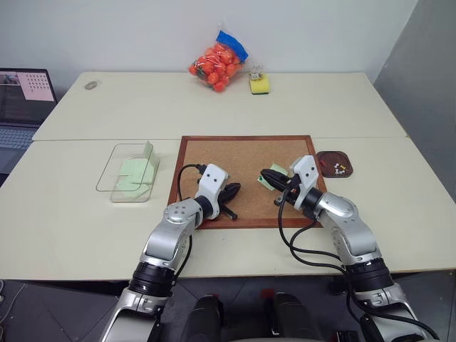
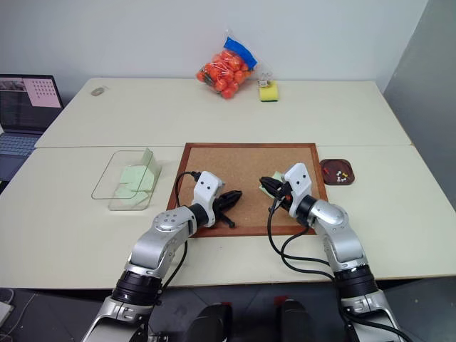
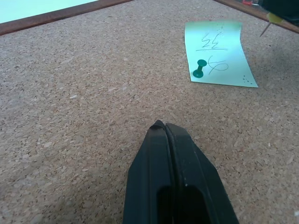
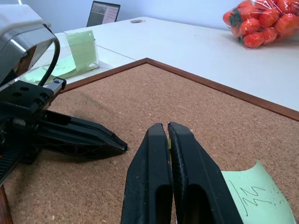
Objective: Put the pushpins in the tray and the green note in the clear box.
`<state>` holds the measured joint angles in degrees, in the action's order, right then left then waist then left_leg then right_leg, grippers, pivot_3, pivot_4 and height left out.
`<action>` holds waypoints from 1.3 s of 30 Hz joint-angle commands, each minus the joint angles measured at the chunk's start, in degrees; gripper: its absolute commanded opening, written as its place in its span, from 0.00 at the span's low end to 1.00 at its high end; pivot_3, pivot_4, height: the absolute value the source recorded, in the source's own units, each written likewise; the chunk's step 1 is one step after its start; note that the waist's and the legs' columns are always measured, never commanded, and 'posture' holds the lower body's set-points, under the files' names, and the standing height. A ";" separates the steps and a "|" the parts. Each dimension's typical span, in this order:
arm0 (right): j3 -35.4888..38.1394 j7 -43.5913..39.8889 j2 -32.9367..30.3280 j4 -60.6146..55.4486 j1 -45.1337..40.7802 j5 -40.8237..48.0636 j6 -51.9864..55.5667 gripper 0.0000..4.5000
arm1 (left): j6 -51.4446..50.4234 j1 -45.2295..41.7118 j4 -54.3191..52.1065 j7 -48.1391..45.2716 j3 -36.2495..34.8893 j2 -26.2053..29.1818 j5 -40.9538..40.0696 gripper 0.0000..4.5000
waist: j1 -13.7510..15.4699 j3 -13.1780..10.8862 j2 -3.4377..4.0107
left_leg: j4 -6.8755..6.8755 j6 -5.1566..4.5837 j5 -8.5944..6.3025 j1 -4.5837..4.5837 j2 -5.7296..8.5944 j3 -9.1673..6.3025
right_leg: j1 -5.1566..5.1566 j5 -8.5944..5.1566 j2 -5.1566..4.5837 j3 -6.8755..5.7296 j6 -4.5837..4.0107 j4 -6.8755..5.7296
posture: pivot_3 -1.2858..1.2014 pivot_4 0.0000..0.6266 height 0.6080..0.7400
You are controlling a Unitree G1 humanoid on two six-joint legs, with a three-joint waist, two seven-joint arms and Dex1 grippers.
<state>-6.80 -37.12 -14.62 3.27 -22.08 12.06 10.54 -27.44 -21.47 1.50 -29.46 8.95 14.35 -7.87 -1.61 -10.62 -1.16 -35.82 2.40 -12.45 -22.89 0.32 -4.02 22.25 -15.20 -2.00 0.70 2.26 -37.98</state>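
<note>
Two grippers sit over the corkboard (image 1: 242,153) in the head view: the left gripper (image 1: 234,192) is closed and empty, the right gripper (image 1: 268,175) is closed beside the note (image 1: 278,169), the tray (image 1: 324,158) lies just right of the board, and the box (image 1: 114,172) lies to its left. In the left wrist view, one green pin (image 3: 199,68) fixes the note flat, and the right gripper pinches a yellow pin (image 3: 272,17). In the right wrist view, the note's corner curls up; the paper is probably thin and limp, so take that edge after pulling the small, hard pin by its head.
</note>
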 commanded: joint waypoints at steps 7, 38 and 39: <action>8.55 15.18 -0.31 6.42 -4.14 -4.41 -3.54 0.01 | -0.79 0.90 -0.03 -0.14 0.80 0.08 0.42 0.00 | 0.01 0.00 0.00 | -0.01 0.00 0.00 0.00 0.01 0.04 | 0.01 0.02 -0.01 0.04 -0.04 -0.01 | 0.52 0.24 1.00; 17.82 32.14 -4.08 28.79 -15.56 -6.52 -2.80 0.46 | -0.68 1.13 -0.29 0.28 0.80 -0.10 0.81 0.00 | -0.09 0.00 0.00 | 0.01 -0.01 0.00 0.01 0.00 0.23 | 0.02 0.16 0.00 0.16 -0.28 -0.03 | 0.52 0.24 1.00; 17.78 32.15 -4.13 28.65 -15.48 -6.55 -2.86 0.49 | -0.66 1.12 -0.29 0.26 0.81 -0.09 0.82 0.00 | -0.09 0.00 0.00 | 0.01 0.00 0.00 0.01 0.00 0.23 | 0.02 0.16 -0.01 0.16 -0.28 -0.03 | 0.52 0.24 1.00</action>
<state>10.01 -5.20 -17.68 33.07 -36.48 5.63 9.24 -27.25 -21.01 0.96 -29.33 9.06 14.23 -7.57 -1.70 -10.62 -1.16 -35.81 2.40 -12.45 -22.88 0.32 -3.79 22.27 -15.04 -2.00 0.86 1.98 -38.00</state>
